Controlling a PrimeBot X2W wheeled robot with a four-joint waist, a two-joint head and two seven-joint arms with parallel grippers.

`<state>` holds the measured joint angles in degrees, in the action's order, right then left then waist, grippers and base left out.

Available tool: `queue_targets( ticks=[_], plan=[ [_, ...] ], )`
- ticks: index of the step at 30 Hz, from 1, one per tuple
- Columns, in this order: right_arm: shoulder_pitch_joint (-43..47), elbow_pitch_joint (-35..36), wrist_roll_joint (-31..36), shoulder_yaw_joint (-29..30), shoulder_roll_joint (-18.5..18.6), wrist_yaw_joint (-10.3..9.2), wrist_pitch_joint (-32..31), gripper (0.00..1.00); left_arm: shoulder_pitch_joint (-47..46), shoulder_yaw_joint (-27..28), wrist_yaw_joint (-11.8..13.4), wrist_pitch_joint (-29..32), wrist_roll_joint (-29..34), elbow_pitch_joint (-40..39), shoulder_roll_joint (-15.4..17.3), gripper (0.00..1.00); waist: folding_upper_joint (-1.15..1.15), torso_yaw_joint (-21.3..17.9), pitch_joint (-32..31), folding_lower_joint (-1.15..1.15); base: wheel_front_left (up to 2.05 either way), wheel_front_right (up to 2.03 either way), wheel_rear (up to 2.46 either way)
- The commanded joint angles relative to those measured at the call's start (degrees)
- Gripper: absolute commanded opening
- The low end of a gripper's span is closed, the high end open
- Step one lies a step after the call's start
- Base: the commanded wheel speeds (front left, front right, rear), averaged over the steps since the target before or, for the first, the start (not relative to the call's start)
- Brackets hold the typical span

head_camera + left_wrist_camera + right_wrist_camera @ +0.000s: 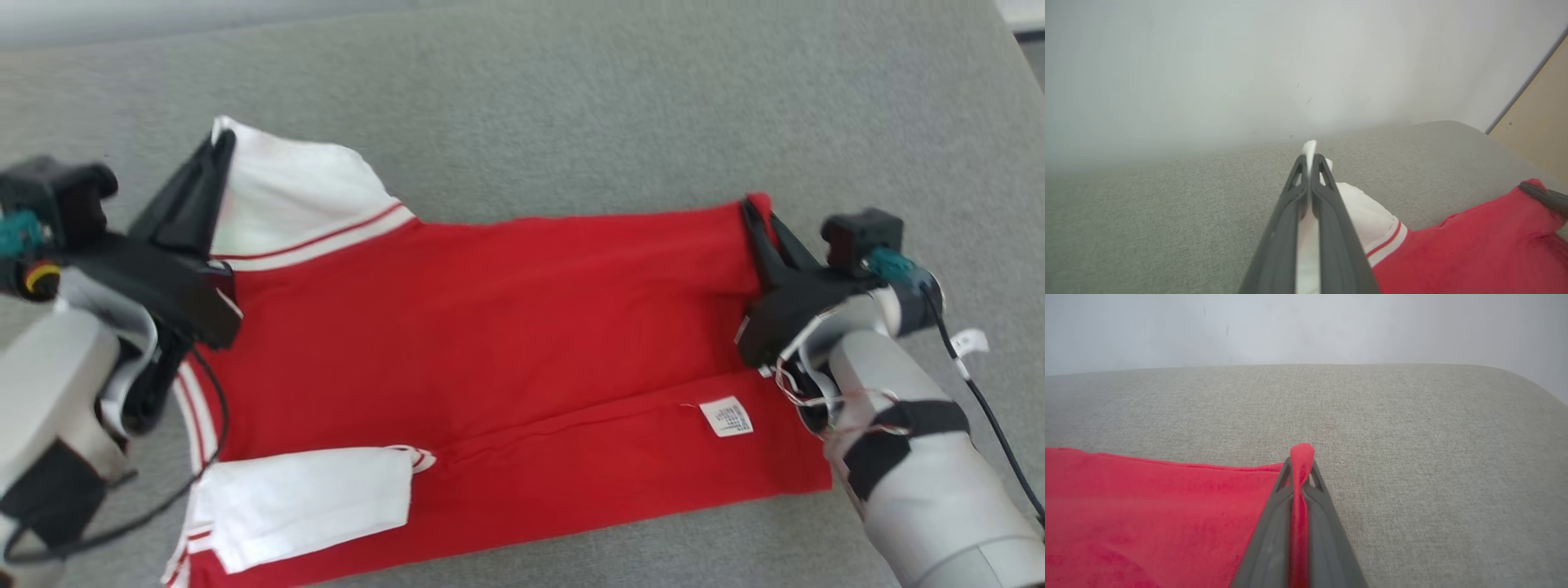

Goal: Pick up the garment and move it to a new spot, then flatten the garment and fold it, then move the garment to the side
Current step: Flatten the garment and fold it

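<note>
The garment (506, 327), a red shirt with white sleeves and white stripe trim, lies spread across the grey cushioned surface (571, 106). My left gripper (222, 139) is shut on the far white sleeve corner (1310, 148), which pokes out past the fingertips. My right gripper (749, 206) is shut on the far red hem corner (1302, 451), pinched between the dark fingers (1274, 535). A second white sleeve (302, 498) lies folded over the near left. A white care label (727, 416) shows near the right hem. The right gripper's fingers (1541, 195) appear at the edge of the left wrist view.
The grey surface extends well beyond the shirt toward a pale wall (1306, 326). Its rounded far right corner (1527, 384) is in sight. A tan panel (1539, 118) stands beyond the surface. Black cables (992, 425) hang from my right forearm.
</note>
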<state>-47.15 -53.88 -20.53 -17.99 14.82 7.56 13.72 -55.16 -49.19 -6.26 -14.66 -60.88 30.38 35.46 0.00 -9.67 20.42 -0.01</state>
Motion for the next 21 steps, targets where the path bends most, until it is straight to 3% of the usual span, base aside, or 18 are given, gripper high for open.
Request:
queue_targets(
  ticks=[1, 14, 21],
  plan=[
    [1.3, 0.3, -0.2, 0.1, 0.4, -0.16, 0.5, 0.00, 1.9, 0.8, 0.4, -0.5, -0.1, -1.5, 0.5, 0.00, 0.00, 2.1, -2.1, 0.01, 0.00, 0.00, 0.00],
    [10.6, 8.6, -0.5, 4.6, 2.7, -0.16, 1.5, 0.00, 27.1, 18.4, 6.2, -0.5, 11.0, -26.5, -3.2, 0.00, 0.00, 4.7, -5.4, 0.01, 0.00, 0.00, 0.00],
    [18.3, 17.2, 0.5, 10.0, 3.0, -0.16, 1.5, 0.00, 39.1, 21.5, 5.4, -0.6, 16.4, -29.1, -8.4, 0.00, 0.00, 6.1, -6.9, 0.01, 0.00, 0.00, 0.00]
  ],
)
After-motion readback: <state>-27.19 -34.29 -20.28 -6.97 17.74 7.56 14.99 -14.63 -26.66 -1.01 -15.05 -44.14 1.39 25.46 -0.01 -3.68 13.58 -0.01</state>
